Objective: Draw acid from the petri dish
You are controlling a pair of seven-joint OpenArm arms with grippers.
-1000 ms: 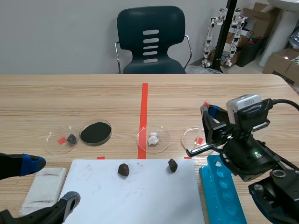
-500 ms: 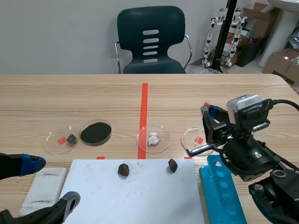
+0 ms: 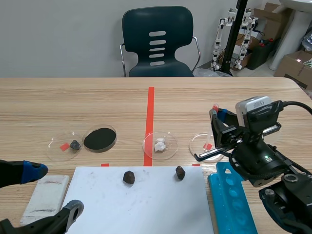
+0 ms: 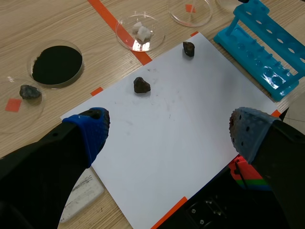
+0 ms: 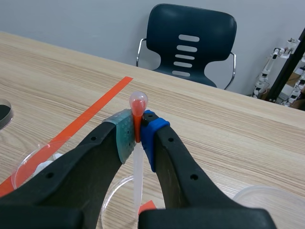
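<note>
Right gripper [image 5: 138, 130] is closed on the dropper [image 5: 137, 106], clamped just under its red bulb. The stem runs down between the jaws toward the petri dish [image 5: 119, 191] beneath them; this clamping is shown clearly in the right wrist view. Left gripper [image 4: 169, 131] is spread wide above the white sheet [image 4: 167, 109], with two dark stones [image 4: 141, 85] ahead of it. Three other dishes [image 3: 100, 139] are counted in the scene view.

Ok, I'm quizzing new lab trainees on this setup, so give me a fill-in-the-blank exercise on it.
The dropper is clamped in the right pincer, while the left pincer is ____.
____ dark rocks lie on the white paper.
The test tube rack is coloured ____.
Missing words: open; two; blue.
</note>
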